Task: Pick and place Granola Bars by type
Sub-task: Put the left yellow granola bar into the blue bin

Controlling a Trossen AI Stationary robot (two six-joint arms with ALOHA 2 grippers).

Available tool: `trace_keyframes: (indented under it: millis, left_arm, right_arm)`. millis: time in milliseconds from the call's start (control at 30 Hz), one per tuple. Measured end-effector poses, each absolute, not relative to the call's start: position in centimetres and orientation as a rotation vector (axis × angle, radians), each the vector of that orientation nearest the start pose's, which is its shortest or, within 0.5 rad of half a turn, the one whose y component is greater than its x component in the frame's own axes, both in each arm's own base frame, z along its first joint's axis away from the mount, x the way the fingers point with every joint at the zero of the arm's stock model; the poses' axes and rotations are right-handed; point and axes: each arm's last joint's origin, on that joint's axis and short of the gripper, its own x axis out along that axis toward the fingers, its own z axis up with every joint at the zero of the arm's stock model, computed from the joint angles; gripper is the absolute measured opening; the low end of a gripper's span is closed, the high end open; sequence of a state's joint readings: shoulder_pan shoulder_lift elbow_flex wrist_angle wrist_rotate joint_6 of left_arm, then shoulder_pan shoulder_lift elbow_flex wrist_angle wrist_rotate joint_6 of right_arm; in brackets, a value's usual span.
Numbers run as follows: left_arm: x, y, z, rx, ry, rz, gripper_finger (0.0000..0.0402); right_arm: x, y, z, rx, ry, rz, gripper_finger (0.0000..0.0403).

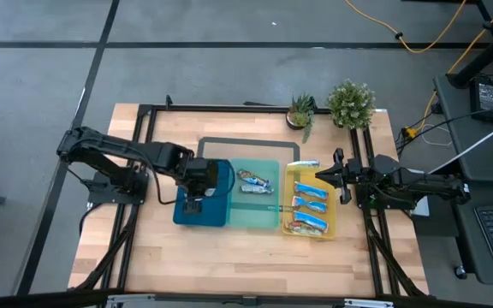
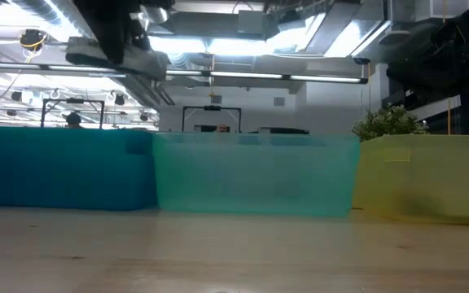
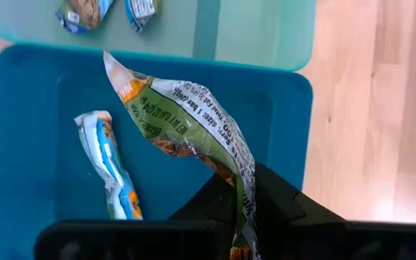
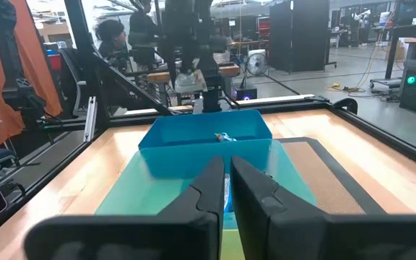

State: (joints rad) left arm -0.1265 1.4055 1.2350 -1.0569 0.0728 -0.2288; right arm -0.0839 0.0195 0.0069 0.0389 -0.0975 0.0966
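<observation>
Three trays stand side by side: dark-blue (image 1: 216, 214), teal (image 1: 259, 210) and yellow (image 1: 288, 184). My left gripper (image 3: 240, 189) hangs over the dark-blue tray (image 3: 35, 108), shut on a green, white and orange granola bar (image 3: 183, 119). One blue-and-white bar (image 3: 108, 170) lies flat in that tray. Two bars (image 1: 253, 181) lie in the teal tray, and several blue bars (image 1: 309, 204) lie in the yellow one. My right gripper (image 1: 335, 175) waits shut at the yellow tray's right side, level, touching nothing. My left gripper pinches the bar around its middle between its two fingers. The fingers come from above, slanting steeply down. The bar lies crosswise between them, lifted clear over the dark-blue tray, its ends sticking out to the sides.
Two potted plants (image 1: 351, 103) (image 1: 301, 111) stand at the table's far edge, and a dark rectangular outline (image 1: 246, 144) lies behind the trays. A black metal frame (image 1: 144, 128) runs round the table. Bare wood (image 1: 229, 261) stretches along the near side.
</observation>
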Motion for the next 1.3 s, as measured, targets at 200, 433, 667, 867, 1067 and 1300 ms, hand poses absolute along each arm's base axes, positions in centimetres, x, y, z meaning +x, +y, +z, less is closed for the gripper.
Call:
trace_keyframes:
  millis: [200, 433, 667, 867, 1067, 1300]
  left_arm:
    - [26.1, -3.6, 27.5, -0.188, 1.222, -0.018, 0.0022]
    - [26.0, -3.6, 24.8, -0.185, 1.219, -0.023, 0.0021]
    - [25.0, -3.2, 21.2, -0.172, 1.25, 0.062, 0.0023]
    - [24.2, -3.0, 18.3, -0.182, 1.25, 0.045, 0.0022]
    - [23.3, -2.9, 16.5, -0.173, 1.261, 0.041, 0.0022]
    - [22.9, -2.8, 15.6, -0.083, 1.261, 0.025, 0.0022]
  right_arm:
    - [9.8, -0.5, 16.8, 0.094, -0.025, 0.015, 0.0029]
    - [9.8, -0.5, 16.8, 0.094, -0.025, 0.015, 0.0029]
    - [9.8, -0.5, 16.8, 0.094, -0.025, 0.015, 0.0029]
    - [9.8, -0.5, 16.8, 0.094, -0.025, 0.015, 0.0029]
    - [9.8, -0.5, 16.8, 0.094, -0.026, 0.015, 0.0029]
    - [9.8, -0.5, 16.8, 0.094, -0.025, 0.015, 0.0029]
